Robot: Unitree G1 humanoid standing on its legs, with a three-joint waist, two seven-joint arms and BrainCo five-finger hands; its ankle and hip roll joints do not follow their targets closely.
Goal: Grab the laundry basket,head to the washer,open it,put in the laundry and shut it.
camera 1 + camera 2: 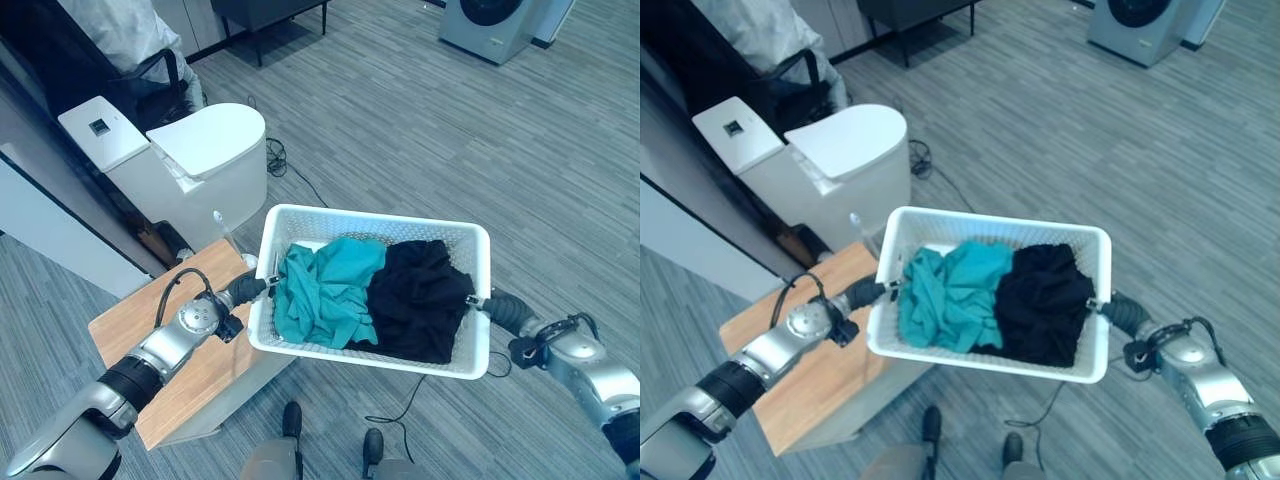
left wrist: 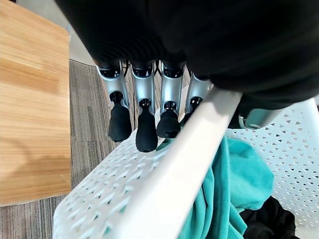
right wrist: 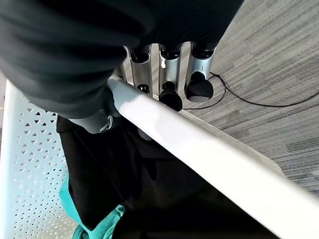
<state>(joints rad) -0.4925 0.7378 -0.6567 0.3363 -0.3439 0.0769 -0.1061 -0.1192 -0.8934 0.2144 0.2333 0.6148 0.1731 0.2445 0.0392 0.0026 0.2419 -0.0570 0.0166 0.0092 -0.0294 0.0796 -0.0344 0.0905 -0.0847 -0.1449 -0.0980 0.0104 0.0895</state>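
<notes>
In the left eye view, the basket (image 1: pixel 300 222) hangs in the air between the two hands, clear of the wooden table (image 1: pixel 205 368). The left hand (image 1: pixel 243 289) grips one short rim and the right hand (image 1: pixel 497 306) grips the opposite one, probably so that the load stays level while it is carried. Teal cloth (image 1: pixel 325 290) lies on the side of the left fingers and black cloth (image 1: pixel 420 295) on the side of the right fingers. The washer (image 1: pixel 495 25) stands far beyond the basket, so the walk is judged not yet done.

The right eye view shows the same grip and adds nothing.

The left wrist view shows what the head views hide: the fingers (image 2: pixel 147 137) lie close together and curl down over the outer wall, and the thumb sits inside, against the rim.

In the right wrist view the fingers (image 3: pixel 199 87) hook over the outside of the rim and the thumb presses inside, just beside the black cloth.
</notes>
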